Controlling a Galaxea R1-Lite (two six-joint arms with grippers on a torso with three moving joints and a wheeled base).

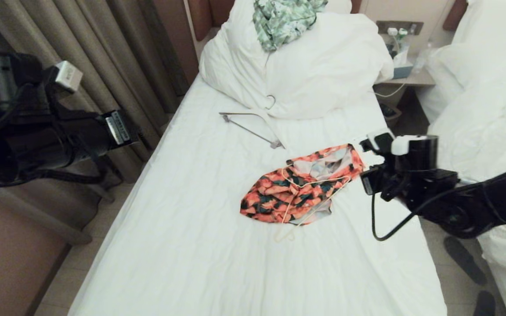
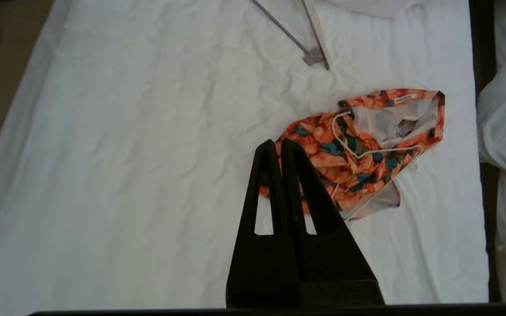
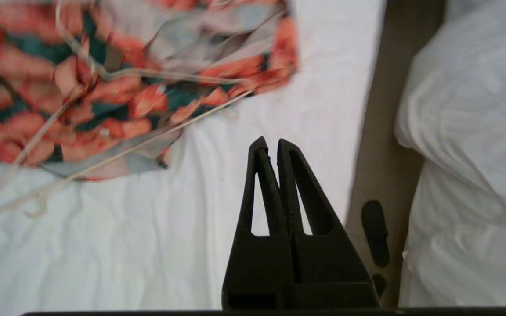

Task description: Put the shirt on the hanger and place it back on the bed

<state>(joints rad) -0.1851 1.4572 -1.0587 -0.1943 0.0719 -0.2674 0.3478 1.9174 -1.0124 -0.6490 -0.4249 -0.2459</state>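
1. On the left, the left gripper (image 2: 278, 147) hangs clenched and empty above the bed (image 1: 182, 245).
2. Mid-bed, the shirt (image 1: 299, 186) lies bunched around the hanger (image 1: 312, 193); only drawing the arms back is left.
3. The right gripper (image 3: 269, 147) is clenched, empty.
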